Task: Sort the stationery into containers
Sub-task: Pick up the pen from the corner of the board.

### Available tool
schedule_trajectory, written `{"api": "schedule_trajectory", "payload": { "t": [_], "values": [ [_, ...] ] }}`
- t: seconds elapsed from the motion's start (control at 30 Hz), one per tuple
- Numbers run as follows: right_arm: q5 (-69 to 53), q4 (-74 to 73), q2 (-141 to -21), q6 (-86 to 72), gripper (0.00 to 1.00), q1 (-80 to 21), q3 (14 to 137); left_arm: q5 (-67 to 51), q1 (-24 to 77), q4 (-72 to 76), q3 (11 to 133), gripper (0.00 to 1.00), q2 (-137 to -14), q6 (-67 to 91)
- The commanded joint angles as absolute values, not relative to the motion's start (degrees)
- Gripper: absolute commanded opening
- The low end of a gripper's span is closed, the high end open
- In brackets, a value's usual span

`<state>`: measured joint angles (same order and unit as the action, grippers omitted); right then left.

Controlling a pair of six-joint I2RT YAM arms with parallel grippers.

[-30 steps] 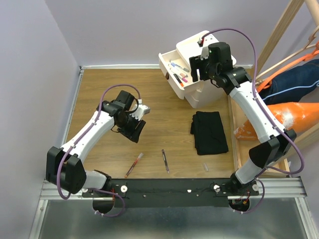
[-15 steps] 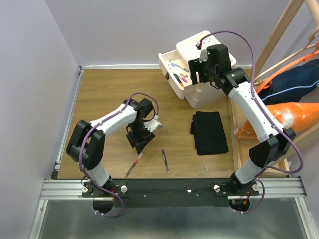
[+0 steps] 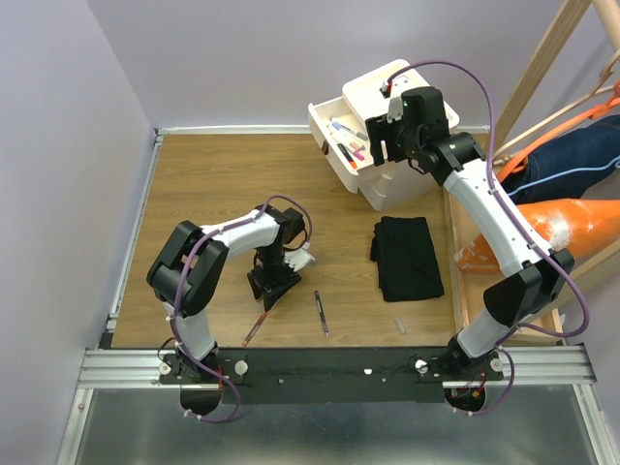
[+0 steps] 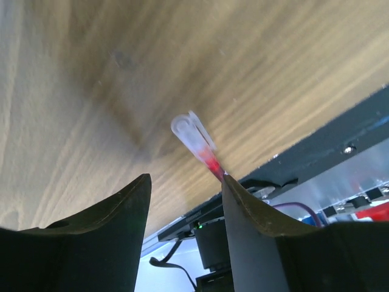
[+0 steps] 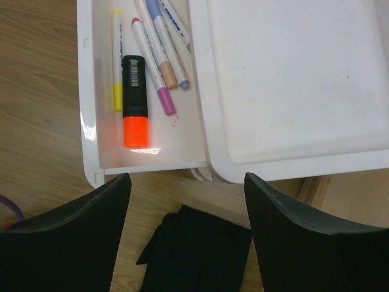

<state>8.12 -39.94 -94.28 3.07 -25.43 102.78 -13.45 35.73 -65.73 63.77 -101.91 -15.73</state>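
Left wrist view, left pincer parted and empty above the table, red pen just ahead of it; right wrist view, right pincer spread wide, empty, drawer of markers beyond.

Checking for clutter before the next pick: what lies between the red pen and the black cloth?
One dark pen, between red pen and black cloth, in the top view.

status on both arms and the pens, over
Left tool open, red pen just ahead of tips, not gripped. Right tool open above drawer holding markers. Nothing blocking the pen.
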Motion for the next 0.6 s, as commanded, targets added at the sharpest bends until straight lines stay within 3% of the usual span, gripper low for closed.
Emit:
{"api": "schedule_trajectory", "payload": {
  "t": [0.0,0.3,0.4,0.43,0.5,0.57],
  "values": [
    [7.12,-40.25,-95.01,3.34,0.82,-25.40,104.41,-12.13,36.21,-62.41,65.30,0.57,-104.49,-12.14],
    [7.73,-39.82,-93.87,3.78,0.82,-25.40,102.57,-13.10,40.51,-59.50,64.95,0.54,-107.40,-9.05],
    [7.91,-39.82,-93.34,3.95,0.82,-25.49,102.22,-11.96,40.87,-58.89,64.95,0.44,-108.80,-8.26],
    [7.91,-39.64,-93.43,3.96,0.82,-25.40,102.04,-11.43,40.78,-58.80,64.69,0.37,-109.07,-8.09],
    [8.09,-39.55,-93.08,4.22,0.82,-25.40,101.95,-9.77,40.87,-58.01,64.16,0.33,-109.77,-7.74],
    [8.17,-39.38,-92.90,4.31,0.82,-25.40,101.69,-9.49,40.87,-57.22,63.28,0.20,-110.21,-7.56]
  ]
}}
